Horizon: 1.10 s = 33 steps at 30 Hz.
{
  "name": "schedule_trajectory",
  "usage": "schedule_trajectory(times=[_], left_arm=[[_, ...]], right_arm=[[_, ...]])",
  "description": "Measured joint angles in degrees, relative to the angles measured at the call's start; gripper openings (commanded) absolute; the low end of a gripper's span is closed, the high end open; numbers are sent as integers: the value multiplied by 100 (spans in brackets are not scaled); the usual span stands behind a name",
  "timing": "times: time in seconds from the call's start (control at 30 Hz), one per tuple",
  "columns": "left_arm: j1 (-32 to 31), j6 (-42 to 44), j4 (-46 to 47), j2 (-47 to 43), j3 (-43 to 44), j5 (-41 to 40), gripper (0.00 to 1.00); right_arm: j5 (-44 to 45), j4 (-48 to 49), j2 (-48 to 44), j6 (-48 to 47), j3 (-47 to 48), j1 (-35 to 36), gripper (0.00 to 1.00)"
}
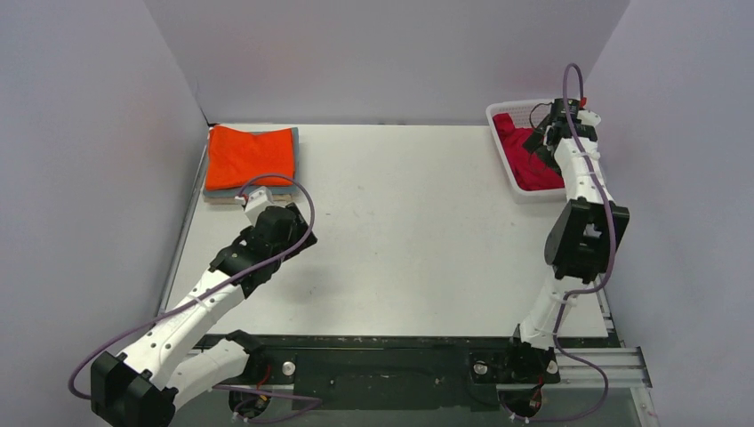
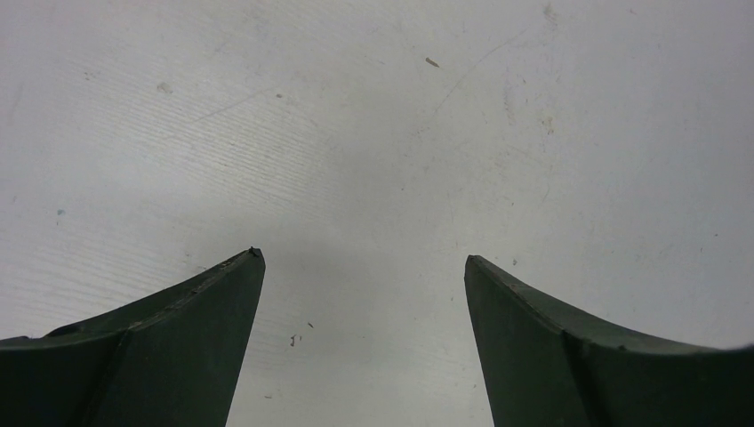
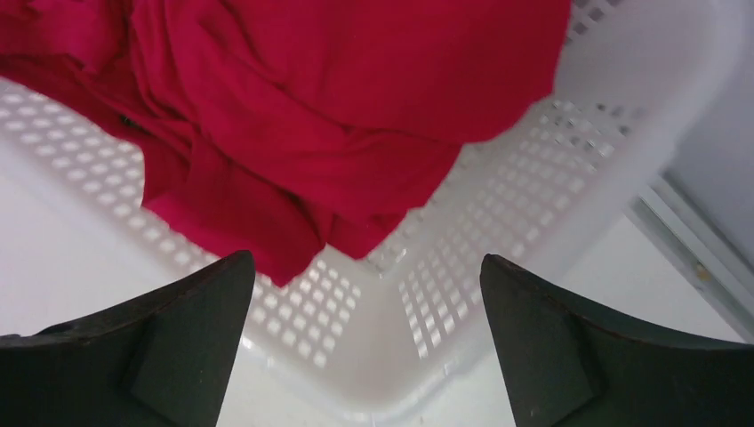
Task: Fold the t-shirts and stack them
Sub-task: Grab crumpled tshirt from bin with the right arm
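A crumpled crimson-red t-shirt (image 1: 525, 160) lies in the white mesh basket (image 1: 509, 108) at the back right; in the right wrist view the shirt (image 3: 302, 107) lies short of the basket's near corner (image 3: 551, 178). My right gripper (image 1: 553, 126) hangs over the basket, open and empty (image 3: 364, 267). A folded bright orange t-shirt (image 1: 251, 156) tops a stack at the back left, with a grey-blue one (image 1: 283, 189) showing at the stack's edges. My left gripper (image 1: 256, 197) is open and empty just in front of the stack, over bare table (image 2: 364, 262).
The white table (image 1: 400, 231) is walled by grey panels on the left, back and right. A metal rail (image 1: 613, 360) runs along the near right edge. Purple cables loop off both arms.
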Motion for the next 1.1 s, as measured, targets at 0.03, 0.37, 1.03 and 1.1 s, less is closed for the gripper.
schedule_trajectory(times=[0.03,0.37,1.03,1.1], left_arm=[[9,20,11,74,0,35,93],[116,94,122,365,2,229,93],[431,90,173,507,4,481,93],[457,92,142,452,4,481,93]], right_arm=[[-63,-11,328,7,260,-74,91],[-1425,-4,2750,509,1790,-601,85],[-2039,326,3156,1255,2173,-557,0],[-2052,354,3152,1231,2173,-551,0]])
